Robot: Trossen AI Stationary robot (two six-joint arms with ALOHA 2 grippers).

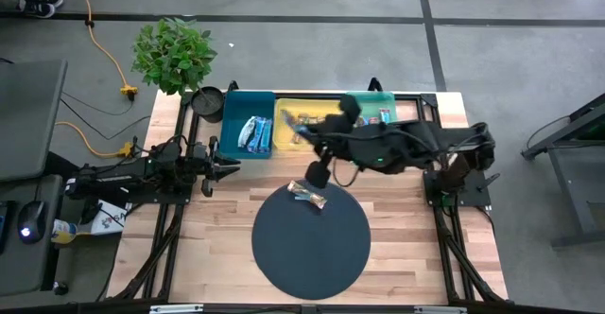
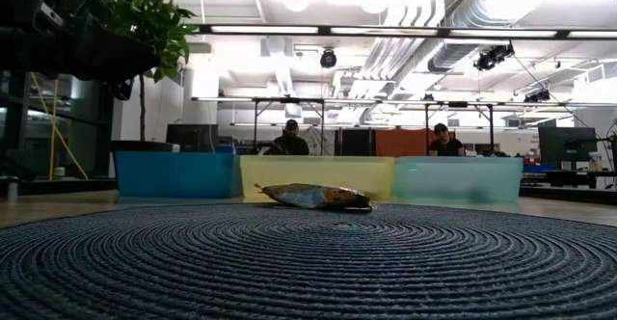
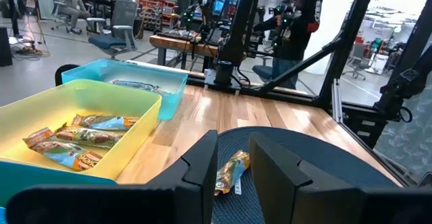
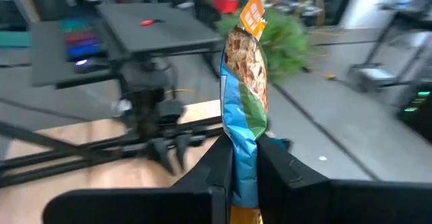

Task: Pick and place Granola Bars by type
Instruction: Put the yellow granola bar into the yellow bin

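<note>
— Standing up between the right gripper's (image 4: 244, 158) two dark fingers is a granola bar (image 4: 244, 102) in a blue, green and tan wrapper with an orange tip; the fingers are pinched tight on its lower end. Where is that arm?

— It reaches in from the right across the wooden table (image 1: 406, 257), its gripper (image 1: 319, 174) hanging just past the far edge of the round dark mat (image 1: 312, 248), in front of the yellow bin (image 1: 304, 136).

— And the other bars?

— One more bar (image 1: 308, 195) lies flat on the mat near its far edge. Several tan-and-blue ones (image 3: 74, 140) lie in the yellow bin, blue-white ones (image 1: 253, 134) in the teal bin (image 1: 232, 115), and at least one (image 1: 384, 115) in the green bin (image 1: 378, 99).

— The left gripper?

— The left gripper (image 1: 227, 167) sits at the table's left side, well apart from the mat, fingers (image 3: 202, 166) nearly together with a narrow gap, holding nothing.

— Anything beyond?

— A potted plant (image 1: 173, 54) stands at the far left corner, and people (image 2: 289, 139) sit at desks in the room behind.
</note>
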